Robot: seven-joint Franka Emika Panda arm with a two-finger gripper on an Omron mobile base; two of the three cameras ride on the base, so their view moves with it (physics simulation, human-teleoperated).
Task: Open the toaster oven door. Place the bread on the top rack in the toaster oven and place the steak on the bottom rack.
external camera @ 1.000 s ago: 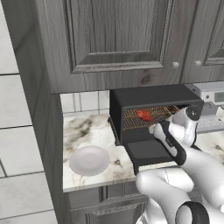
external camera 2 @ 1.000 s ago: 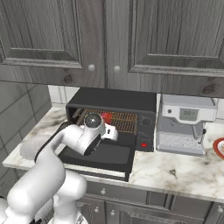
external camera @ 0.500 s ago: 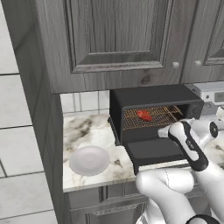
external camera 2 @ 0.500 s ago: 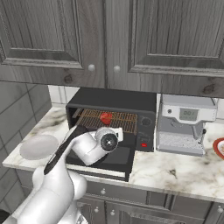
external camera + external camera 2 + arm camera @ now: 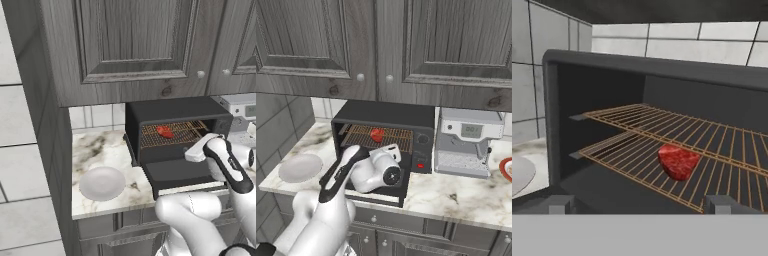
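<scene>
Currently: toaster oven door (image 5: 182, 172) down, steak (image 5: 678, 161) on bottom rack (image 5: 637, 162). Top rack (image 5: 712, 132) bare; bread location: you cannot tell, possibly out of frame. Hand (image 5: 640, 204) spread, empty, facing toaster oven (image 5: 386, 135). Remaining: bread onto top rack.

Flat, even rendered lighting is seen throughout, with the toaster oven (image 5: 662, 100) interior kept dim, soft shadow cast under the cabinets (image 5: 130, 45), no glare, slight low-resolution softness.
</scene>
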